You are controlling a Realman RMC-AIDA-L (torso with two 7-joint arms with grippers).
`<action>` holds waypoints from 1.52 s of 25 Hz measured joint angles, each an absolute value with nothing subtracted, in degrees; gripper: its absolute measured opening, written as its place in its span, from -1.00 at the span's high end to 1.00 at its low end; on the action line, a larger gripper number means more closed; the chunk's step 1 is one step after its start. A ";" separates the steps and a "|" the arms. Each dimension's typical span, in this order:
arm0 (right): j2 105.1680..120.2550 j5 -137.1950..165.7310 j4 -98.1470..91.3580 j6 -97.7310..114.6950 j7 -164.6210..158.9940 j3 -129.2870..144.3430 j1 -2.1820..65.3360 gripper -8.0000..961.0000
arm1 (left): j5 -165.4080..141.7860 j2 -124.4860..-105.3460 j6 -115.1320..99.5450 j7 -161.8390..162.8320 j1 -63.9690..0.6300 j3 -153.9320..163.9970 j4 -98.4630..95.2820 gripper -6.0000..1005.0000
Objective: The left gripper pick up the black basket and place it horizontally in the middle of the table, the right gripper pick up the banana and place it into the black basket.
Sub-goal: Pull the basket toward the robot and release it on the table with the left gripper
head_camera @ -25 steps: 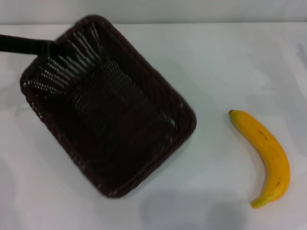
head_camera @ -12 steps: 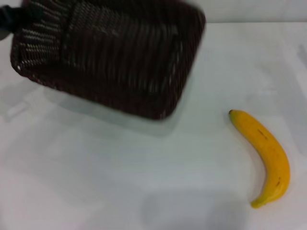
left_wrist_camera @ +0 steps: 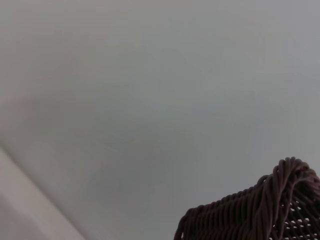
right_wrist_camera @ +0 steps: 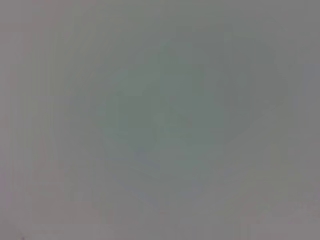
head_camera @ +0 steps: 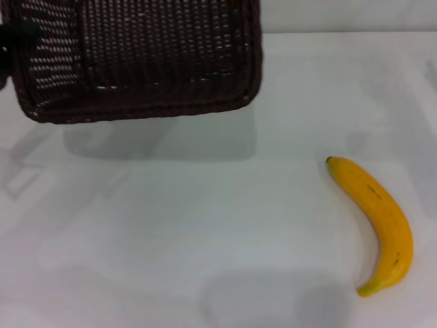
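On the near right of the white counter (head_camera: 205, 225) the banana (head_camera: 377, 222) lies where it was, untouched. Farther off at the left, the black basket (head_camera: 136, 58) has risen from the counter and swung from slanted to horizontal, throwing a shadow below; it must yet come down in the middle. The left claw (head_camera: 7, 41) holds its left end; its finger state I cannot tell. Only the left wrist view shows the braided rim (left_wrist_camera: 280, 200) closely. The right claw is unseen.

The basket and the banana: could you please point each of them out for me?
basket (head_camera: 143, 61), head view, on its woven underside, lifted off the table.
banana (head_camera: 381, 212), head view, on the middle of its curved yellow body.
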State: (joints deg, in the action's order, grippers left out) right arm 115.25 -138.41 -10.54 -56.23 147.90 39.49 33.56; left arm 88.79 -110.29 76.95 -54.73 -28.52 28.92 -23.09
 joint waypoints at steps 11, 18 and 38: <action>113.41 -138.60 -11.23 -54.55 147.56 43.77 33.72 -0.75 | 83.21 -110.75 73.37 -40.14 -30.43 29.52 -20.46 0.53; 113.21 -138.85 -11.34 -54.48 147.50 43.83 32.72 -0.75 | 71.85 -108.06 71.56 -34.22 -34.60 29.56 -21.68 0.53; 114.76 -138.96 -11.78 -54.50 147.41 43.83 32.68 -0.75 | 54.18 -106.05 70.32 -24.55 -41.58 29.53 -22.20 0.41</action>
State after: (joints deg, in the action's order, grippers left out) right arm 114.76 -138.96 -11.78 -54.50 147.41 43.83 32.68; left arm 54.18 -106.05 70.32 -24.55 -41.58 29.53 -22.20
